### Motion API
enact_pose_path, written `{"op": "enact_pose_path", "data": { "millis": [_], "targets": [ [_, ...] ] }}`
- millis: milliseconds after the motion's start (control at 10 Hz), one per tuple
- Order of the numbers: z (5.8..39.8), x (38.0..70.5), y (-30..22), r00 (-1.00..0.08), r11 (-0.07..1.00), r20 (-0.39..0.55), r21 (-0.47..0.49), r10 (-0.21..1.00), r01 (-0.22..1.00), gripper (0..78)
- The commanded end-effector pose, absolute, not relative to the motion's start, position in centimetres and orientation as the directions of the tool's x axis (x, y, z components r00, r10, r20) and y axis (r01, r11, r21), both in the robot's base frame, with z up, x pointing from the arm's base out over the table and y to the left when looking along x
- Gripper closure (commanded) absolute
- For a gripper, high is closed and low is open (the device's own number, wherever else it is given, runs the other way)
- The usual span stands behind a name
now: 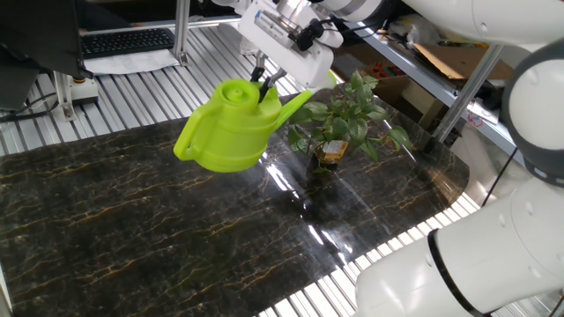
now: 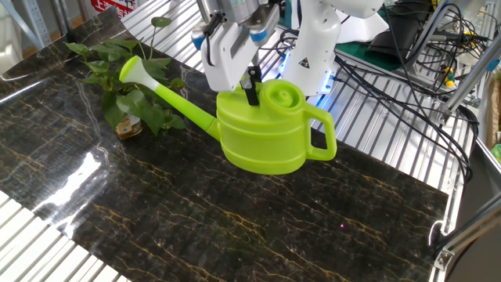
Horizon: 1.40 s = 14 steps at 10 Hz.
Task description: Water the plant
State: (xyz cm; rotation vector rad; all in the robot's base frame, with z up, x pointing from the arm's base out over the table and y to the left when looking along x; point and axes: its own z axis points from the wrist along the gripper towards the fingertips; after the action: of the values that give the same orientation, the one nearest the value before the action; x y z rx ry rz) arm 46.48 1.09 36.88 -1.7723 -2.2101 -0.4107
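A lime-green watering can hangs above the dark marble tabletop, held by its top rim. My gripper is shut on that rim beside the round filler opening. The can's long spout points toward the plant, a small leafy green houseplant in a brownish pot, and its rose sits over the leaves. The spout tip is visible in both fixed views.
The dark marble slab rests on a ribbed metal table. A keyboard lies at the far edge. Cables and the arm's white base stand behind the can. My own arm's white body fills the near right corner.
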Motion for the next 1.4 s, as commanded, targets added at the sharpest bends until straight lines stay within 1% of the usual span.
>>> {"op": "enact_pose_path", "data": {
  "millis": [100,700,1100,1400],
  "targets": [
    [37.48,46.92,0.85,-0.219,0.214,0.373,0.055,0.902,0.975,76.4],
    [37.45,46.73,0.89,-0.198,0.193,0.379,0.05,0.904,0.98,76.4],
    [37.37,46.74,0.93,-0.213,0.204,0.379,0.064,0.9,0.977,76.4],
    [37.37,46.74,0.93,-0.22,0.218,0.369,0.048,0.903,0.975,76.4]
  ]
}}
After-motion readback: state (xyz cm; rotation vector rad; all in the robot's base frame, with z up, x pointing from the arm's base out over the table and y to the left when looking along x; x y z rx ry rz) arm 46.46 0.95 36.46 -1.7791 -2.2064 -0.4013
